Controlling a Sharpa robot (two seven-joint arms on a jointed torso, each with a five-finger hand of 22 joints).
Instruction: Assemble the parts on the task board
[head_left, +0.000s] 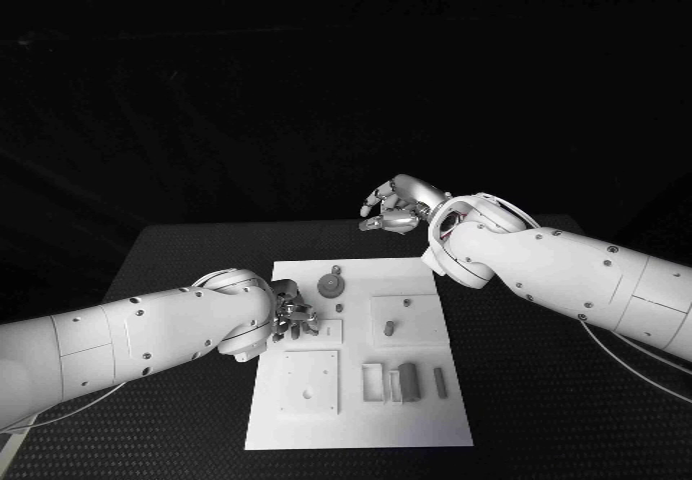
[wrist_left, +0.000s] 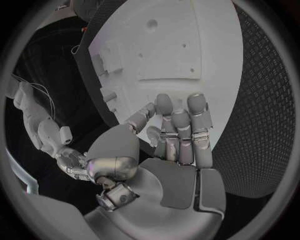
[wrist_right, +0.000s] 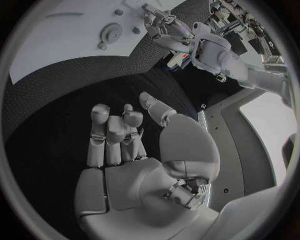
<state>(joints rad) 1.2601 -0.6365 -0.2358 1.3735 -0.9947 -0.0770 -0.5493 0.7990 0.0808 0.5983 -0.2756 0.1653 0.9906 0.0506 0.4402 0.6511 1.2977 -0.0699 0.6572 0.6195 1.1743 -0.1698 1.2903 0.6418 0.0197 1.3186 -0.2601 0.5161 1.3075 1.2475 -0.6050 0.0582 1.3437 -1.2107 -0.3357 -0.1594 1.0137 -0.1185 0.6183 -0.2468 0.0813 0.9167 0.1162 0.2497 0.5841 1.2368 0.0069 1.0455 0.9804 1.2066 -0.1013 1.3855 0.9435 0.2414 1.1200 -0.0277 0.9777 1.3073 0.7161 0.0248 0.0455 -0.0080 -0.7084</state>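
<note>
While left hand hovers, likely holding something | right hand curled, empty | parts indistinct

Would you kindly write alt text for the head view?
Two white robot arms reach over a white task board on a black table. The left hand rests at the board's left edge; the right hand hangs beyond it, holding nothing.

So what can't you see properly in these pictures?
- Head view: the left hand covers part of the task board, so whatever lies beneath it is hidden.
- Head view: the small grey parts are too tiny to tell their shapes.
- Right wrist view: the round part sits near the circle's rim, bent and small.
- Head view: the right hand is raised beyond the board; its fingers look curled, its palm faces away.
</note>
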